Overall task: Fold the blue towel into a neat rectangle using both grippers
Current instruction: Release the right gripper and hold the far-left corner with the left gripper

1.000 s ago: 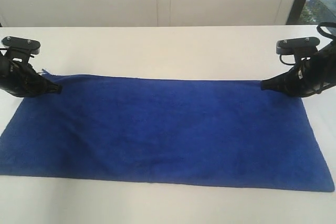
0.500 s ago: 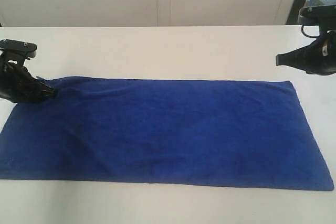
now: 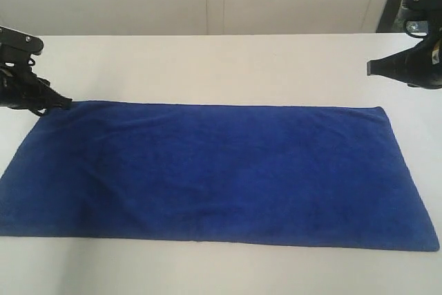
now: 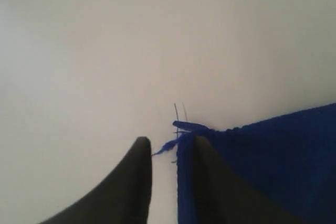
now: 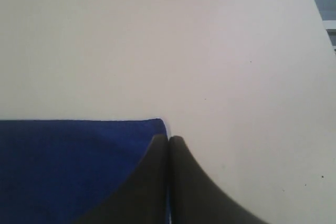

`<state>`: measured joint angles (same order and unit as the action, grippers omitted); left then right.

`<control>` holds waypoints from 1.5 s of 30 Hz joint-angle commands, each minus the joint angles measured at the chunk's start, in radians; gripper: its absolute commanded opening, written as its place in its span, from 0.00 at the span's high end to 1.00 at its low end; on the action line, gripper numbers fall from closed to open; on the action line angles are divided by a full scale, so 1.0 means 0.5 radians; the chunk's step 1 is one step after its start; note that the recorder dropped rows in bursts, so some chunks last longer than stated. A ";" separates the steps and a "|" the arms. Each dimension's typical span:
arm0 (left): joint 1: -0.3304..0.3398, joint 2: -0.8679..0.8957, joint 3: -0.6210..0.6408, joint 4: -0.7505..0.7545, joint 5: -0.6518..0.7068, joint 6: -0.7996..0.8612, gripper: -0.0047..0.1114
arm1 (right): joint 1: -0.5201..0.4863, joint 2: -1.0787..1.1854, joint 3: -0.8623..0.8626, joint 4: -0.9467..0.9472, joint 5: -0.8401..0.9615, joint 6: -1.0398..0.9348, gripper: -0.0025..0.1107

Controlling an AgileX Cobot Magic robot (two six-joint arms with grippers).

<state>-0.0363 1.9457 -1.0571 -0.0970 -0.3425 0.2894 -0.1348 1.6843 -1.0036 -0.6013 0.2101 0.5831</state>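
White table (image 3: 207,60) ran back to a pale wall, and on it the towel (image 3: 214,170) lay flat, stretched long from left to right, with one long edge nearest the camera. At its far left corner the left gripper (image 3: 67,103) sat low. Its jaws were parted by a narrow gap, one tip was over the cloth, and a loose thread (image 4: 167,148) strayed between them; nothing looked pinched. The right gripper (image 3: 371,68) was held off the cloth near the far right corner, jaws pressed together on nothing. I judged the pair were posted at those two corners because the far edge would have to be lifted evenly from both ends to fold it over square.
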 commanded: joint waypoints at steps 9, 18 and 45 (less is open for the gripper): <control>0.009 0.090 0.017 -0.043 0.033 -0.102 0.96 | -0.013 -0.013 0.011 -0.002 0.040 -0.006 0.98; 0.009 0.193 0.017 -0.043 -0.017 -0.113 0.96 | -0.013 -0.013 0.011 -0.002 0.044 -0.006 0.98; 0.009 -0.305 0.021 -0.043 0.596 -0.019 0.96 | -0.009 -0.178 0.019 0.183 0.254 -0.031 0.98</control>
<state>-0.0363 1.8660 -1.0531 -0.1120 -0.1594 0.2894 -0.1348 1.6396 -1.0036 -0.5334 0.3193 0.5755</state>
